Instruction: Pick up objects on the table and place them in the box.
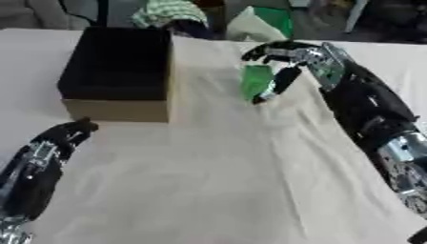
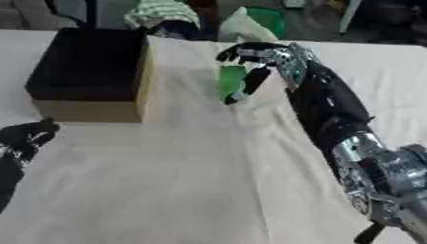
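green object (image 1: pixel 255 81), one only and of a shape that cannot be made out, is seen toward the far middle of the counter (image 1: pixel 233 181), just right of the box. it is enclosed by the right hand (image 1: pixel 288 59), whose fingers are curled over it from above with the thumb down its right side; whether it is lifted off the cloth cannot be told. one box (image 1: pixel 116 76) is counted, dark inside with tan cardboard walls, set at the far left with its open top upward and a narrow strip of bare cloth between it and the object. wide open cloth is left across the whole near half. the left hand (image 1: pixel 63 138) is kept low at the near left, its fingers open and holding nothing, well apart from the box. clutter is visible beyond the far edge.
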### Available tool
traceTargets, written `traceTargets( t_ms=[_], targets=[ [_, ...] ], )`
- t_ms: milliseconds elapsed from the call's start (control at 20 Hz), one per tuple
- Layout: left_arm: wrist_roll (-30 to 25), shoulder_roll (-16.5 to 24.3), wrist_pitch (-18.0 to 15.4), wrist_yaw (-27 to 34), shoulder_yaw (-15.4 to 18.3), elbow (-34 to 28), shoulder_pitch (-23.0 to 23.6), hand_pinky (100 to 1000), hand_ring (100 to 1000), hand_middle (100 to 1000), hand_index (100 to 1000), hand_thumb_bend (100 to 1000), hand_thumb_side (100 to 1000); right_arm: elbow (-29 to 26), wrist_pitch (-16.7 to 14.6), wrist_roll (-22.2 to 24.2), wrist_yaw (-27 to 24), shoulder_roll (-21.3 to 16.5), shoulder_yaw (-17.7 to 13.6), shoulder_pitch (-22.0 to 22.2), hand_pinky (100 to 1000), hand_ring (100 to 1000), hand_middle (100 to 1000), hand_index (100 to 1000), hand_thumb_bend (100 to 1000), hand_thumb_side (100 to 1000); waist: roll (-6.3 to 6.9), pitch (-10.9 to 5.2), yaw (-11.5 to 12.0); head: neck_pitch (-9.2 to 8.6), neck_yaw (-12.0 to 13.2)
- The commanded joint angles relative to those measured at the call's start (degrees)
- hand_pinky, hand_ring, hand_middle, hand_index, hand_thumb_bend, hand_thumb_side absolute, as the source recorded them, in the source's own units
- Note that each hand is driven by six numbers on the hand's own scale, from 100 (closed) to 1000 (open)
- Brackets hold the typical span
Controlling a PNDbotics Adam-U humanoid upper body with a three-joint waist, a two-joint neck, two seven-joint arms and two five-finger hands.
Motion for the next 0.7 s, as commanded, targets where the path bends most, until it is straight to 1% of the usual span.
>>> traceTargets(
  t_ms=[50,200,250,300,350,400,500,700],
  targets=[
    [-0.07,0.84,-0.07,0.02,0.05,-0.77,-0.58,1000,1000,717,749,100,833,0.95,0.45,-2.88,3.30,-1.44,-0.93,-0.77,874,901,792,894,613,328,0.32,-0.81,-0.14,-0.72,0.00],
    [-0.07,0.82,-0.10,0.02,0.06,-0.79,-0.58,1000,1000,717,749,100,832,1.34,0.18,-5.40,6.29,-1.19,-1.89,-0.59,843,838,603,759,589,301,0.45,-0.82,-0.15,-0.75,0.01],
    [-0.06,0.80,-0.11,0.03,0.07,-0.80,-0.59,1000,1000,717,749,100,832,1.16,-0.03,-6.30,7.26,-1.05,-2.42,-0.55,837,827,568,730,584,294,0.49,-0.84,-0.14,-0.74,-0.01],
    [-0.06,0.80,-0.13,0.05,0.06,-0.81,-0.59,1000,1000,717,748,100,831,0.88,-0.29,-7.21,8.21,-0.91,-2.99,-0.51,823,798,495,662,561,273,0.53,-0.87,-0.12,-0.74,0.00],
    [-0.06,0.79,-0.13,0.08,0.06,-0.81,-0.58,1000,1000,717,748,100,831,0.57,-0.53,-8.08,9.12,-0.78,-3.50,-0.47,823,798,495,662,561,273,0.56,-0.91,-0.11,-0.73,0.02],
    [-0.06,0.79,-0.13,0.09,0.07,-0.80,-0.56,1000,1000,716,748,100,832,0.26,-0.83,-8.91,10.04,-0.63,-3.97,-0.48,815,782,456,619,546,258,0.59,-0.96,-0.11,-0.70,0.02],
    [-0.07,0.80,-0.13,0.13,0.05,-0.79,-0.52,1000,1000,716,748,100,831,-0.60,-1.69,-10.31,11.73,-0.27,-4.90,-0.61,809,767,418,584,525,230,0.61,-1.07,-0.13,-0.62,0.02],
    [-0.09,0.84,-0.12,0.26,0.02,-0.75,-0.43,1000,1000,716,748,100,829,-3.10,-3.92,-10.77,12.51,0.58,-6.07,-1.44,806,758,399,570,504,191,0.59,-1.44,-0.21,-0.54,0.12]
  ],
)
